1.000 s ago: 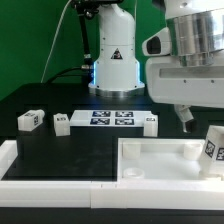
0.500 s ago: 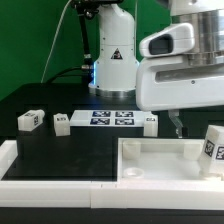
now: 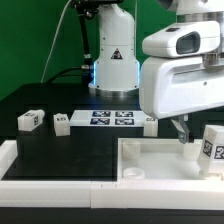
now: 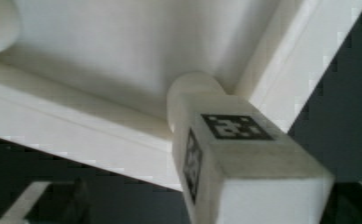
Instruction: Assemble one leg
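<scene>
A leg [image 3: 212, 148], a small white block with a black-and-white tag, leans tilted against the right corner of the large white tabletop [image 3: 150, 165] at the exterior view's right. In the wrist view the same leg [image 4: 231, 150] fills the near middle, standing at the tabletop's rim [image 4: 89, 100]. My gripper [image 3: 182, 131] hangs just beside this leg, on its left in the exterior view, above the tabletop's back rim. It looks open and holds nothing. A finger shows at the bottom left of the wrist view.
Three more legs lie on the black table: one at the far left [image 3: 29, 120], one beside it [image 3: 61, 123], and one [image 3: 150, 122] partly behind my arm. The marker board [image 3: 112, 119] lies between them. The robot base [image 3: 113, 60] stands behind.
My arm has come down and slightly to the exterior view's left, bringing the fingers lower, close to the leaning leg. The legs and tabletop have not moved.
</scene>
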`<move>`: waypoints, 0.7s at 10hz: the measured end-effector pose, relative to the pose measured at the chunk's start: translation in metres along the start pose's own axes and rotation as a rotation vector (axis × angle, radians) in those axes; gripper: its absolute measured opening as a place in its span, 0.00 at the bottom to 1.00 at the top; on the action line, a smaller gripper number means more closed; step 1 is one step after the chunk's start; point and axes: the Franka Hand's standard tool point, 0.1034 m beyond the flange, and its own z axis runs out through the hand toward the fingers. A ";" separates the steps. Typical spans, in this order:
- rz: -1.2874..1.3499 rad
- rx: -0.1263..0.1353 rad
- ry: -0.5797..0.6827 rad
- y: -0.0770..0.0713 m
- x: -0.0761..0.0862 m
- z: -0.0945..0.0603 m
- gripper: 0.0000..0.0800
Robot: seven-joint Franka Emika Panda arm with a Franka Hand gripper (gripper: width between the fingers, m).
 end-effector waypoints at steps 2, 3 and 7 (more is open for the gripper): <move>0.000 0.000 0.000 0.000 0.000 0.000 0.49; 0.000 0.000 0.000 0.000 0.000 0.000 0.49; 0.009 0.000 0.000 0.000 0.000 0.000 0.36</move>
